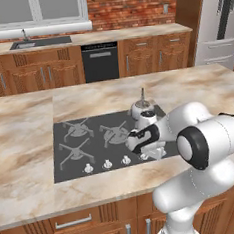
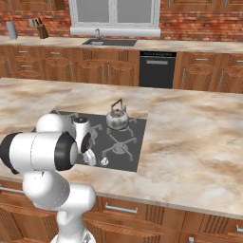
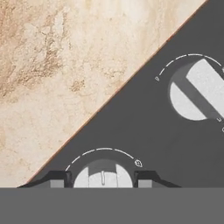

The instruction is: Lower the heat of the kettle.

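1. Kettle (image 1: 143, 111) sits on the rear right burner of the hob (image 1: 73, 165), mid-frame in the left base view; in the right base view (image 2: 117, 119) it's just above centre. Squat metal body, thin upright stem on top, arched handle.
2. Handling guess: rigid and smooth, so slippery on the belly; prob. heavy if it's got water. Handle is the only sane place to grab it. But the job doesn't need it lifted at all, just a hob knob turned.
3. Gripper (image 3: 103, 178) is down at the hob's front edge, bottom centre of hand view. Its tips stand either side of a small white knob (image 3: 103, 176), a raised ridge across it, and look to be nearly touching. Looks open around it, and I can't see actual contact.
4. Knob: small, stiff, hard plastic by the look. Take it across the ridge and twist; a pinch on the round rim would likely slip.
5. A 2nd knob (image 3: 197, 89) sits upper right in hand view, well apart, so wrist has room to roll.
6. Edges: hob border runs diagonally across hand view, marble counter (image 3: 52, 65) beyond it, upper left, flat and bare there.
7. In the left base view the arm's forearm hangs low just in front of the kettle; lifting straight up looks safer than swinging back toward it.
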### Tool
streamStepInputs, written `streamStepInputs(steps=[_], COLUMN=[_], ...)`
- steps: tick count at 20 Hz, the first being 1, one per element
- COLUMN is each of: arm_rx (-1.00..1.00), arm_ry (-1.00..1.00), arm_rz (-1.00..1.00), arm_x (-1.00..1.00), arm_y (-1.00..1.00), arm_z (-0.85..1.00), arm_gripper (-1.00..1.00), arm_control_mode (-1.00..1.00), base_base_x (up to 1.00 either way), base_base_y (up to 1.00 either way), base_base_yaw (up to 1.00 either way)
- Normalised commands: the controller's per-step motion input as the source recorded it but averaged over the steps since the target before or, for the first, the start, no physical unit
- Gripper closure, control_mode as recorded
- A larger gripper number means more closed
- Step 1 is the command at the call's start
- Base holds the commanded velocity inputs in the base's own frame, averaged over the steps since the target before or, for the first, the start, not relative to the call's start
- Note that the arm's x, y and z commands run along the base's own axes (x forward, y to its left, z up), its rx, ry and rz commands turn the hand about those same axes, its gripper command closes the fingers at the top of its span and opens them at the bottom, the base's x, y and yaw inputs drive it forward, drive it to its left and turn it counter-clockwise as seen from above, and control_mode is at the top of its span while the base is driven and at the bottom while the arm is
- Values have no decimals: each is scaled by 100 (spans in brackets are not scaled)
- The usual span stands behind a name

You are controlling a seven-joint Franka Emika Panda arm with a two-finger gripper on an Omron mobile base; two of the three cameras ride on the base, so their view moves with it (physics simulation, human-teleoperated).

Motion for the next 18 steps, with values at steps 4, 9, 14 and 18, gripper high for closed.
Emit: streamStepInputs(steps=[4, 9, 14, 18], arm_rx=[17, 16, 6, 0], arm_ry=[7, 8, 4, 6], arm_rz=[-29, -28, -38, -39], arm_x=[0, 0, 0, 0], arm_y=[0, -2, 0, 1], arm_z=[2, 6, 0, 0], arm_gripper=[100, 100, 100, 100], arm_control_mode=[-100, -100, -100, -100], base_base_x=[0, 0, 0, 0], base_base_y=[0, 0, 0, 0], base_base_yaw=[0, 0, 0, 0])
